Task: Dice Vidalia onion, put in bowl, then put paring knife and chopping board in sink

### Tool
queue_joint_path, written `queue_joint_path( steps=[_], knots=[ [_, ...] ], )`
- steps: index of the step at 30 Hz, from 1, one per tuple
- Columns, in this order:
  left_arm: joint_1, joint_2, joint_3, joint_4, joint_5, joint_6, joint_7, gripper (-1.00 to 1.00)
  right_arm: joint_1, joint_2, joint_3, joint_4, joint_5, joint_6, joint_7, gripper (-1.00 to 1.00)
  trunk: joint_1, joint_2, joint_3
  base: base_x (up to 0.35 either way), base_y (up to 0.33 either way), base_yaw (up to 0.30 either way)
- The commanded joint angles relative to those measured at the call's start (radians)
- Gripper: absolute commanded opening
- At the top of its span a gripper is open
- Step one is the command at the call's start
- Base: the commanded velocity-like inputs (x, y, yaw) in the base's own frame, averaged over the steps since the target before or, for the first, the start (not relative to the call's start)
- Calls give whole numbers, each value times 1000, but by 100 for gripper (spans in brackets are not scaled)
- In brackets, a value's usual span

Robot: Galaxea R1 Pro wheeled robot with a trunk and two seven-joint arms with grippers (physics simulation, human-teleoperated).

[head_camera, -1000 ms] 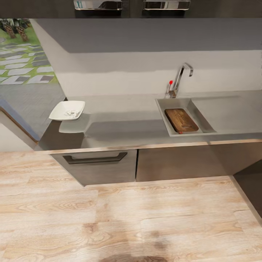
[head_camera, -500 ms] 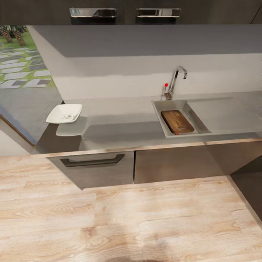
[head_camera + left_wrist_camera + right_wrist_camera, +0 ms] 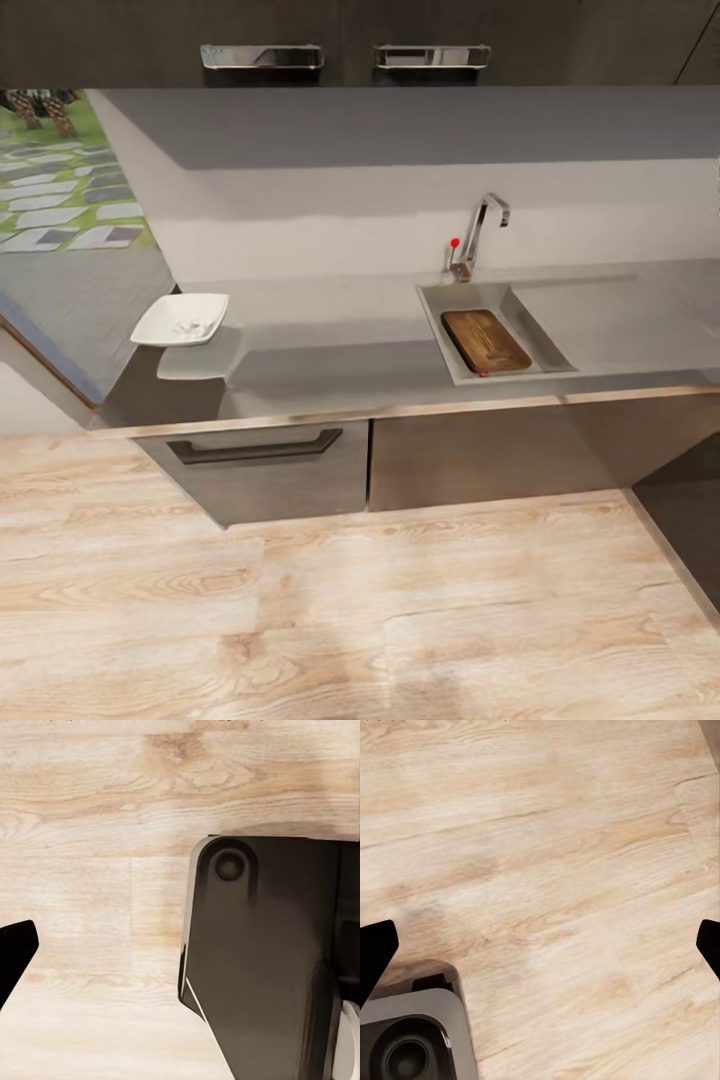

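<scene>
— What sits in the rectangular grey steel sink [image 3: 452, 300]?

— The brown wood-grain chopping board [image 3: 486, 340] lies flat inside the basin, slot handle toward the front edge. A small orange-red speck at the board's front edge [image 3: 485, 373] may be the paring knife's handle; too small to be sure. The angular chrome tap with its red knob [image 3: 476, 233] stands behind the basin.

— And the other container?

— The shallow white squarish bowl [image 3: 181, 319] rests at the far left end of the glossy grey countertop [image 3: 330, 340], well apart from the sink. Pale bits lie in its middle; I cannot tell what they are.

— The arms?

— Both wrist cameras look down at the pale wood-plank floor [image 3: 555, 870]. The right gripper [image 3: 544, 945] has its dark fingertips [image 3: 375, 945] spread wide at opposite edges, nothing between them. Of the left gripper, one dark fingertip [image 3: 13, 952] shows beside a black part of the robot's body [image 3: 262, 960]; whether it is spread or closed I cannot tell.
</scene>
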Motion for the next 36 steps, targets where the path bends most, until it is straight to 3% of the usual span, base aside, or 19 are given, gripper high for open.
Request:
queue_joint_path(
  steps=[1, 15, 21, 29, 32, 36],
  knots=[
    [1, -1, 2, -1, 2, -1, 0, 100, -1, 0, -3, 2, 11, -3, -7, 100, 1, -2, 0, 0, 0, 0],
    [1, -1, 3, 10, 2, -1, 2, 100, -1, 2, 0, 5, 11, -1, -6, 100, 1, -2, 22, 0, 0, 0],
    [1, -3, 3, -2, 1, 1, 5, 100, -1, 23, -2, 5, 12, 0, -6, 100, 1, -2, 32, 0, 0, 0],
    [1, 15, 5, -16, 2, 3, 9, 100, 0, 29, -4, -30, 11, -6, -7, 100, 1, -2, 44, 0, 0, 0],
    [1, 33, 20, -9, 3, 2, 10, 100, 0, 38, -3, -42, 11, -12, -6, 100, 1, -2, 49, 0, 0, 0],
    [1, 42, 74, 2, 7, 1, 10, 100, 1, 57, -3, -46, 11, -27, -6, 100, 1, -2, 55, 0, 0, 0]
  ],
)
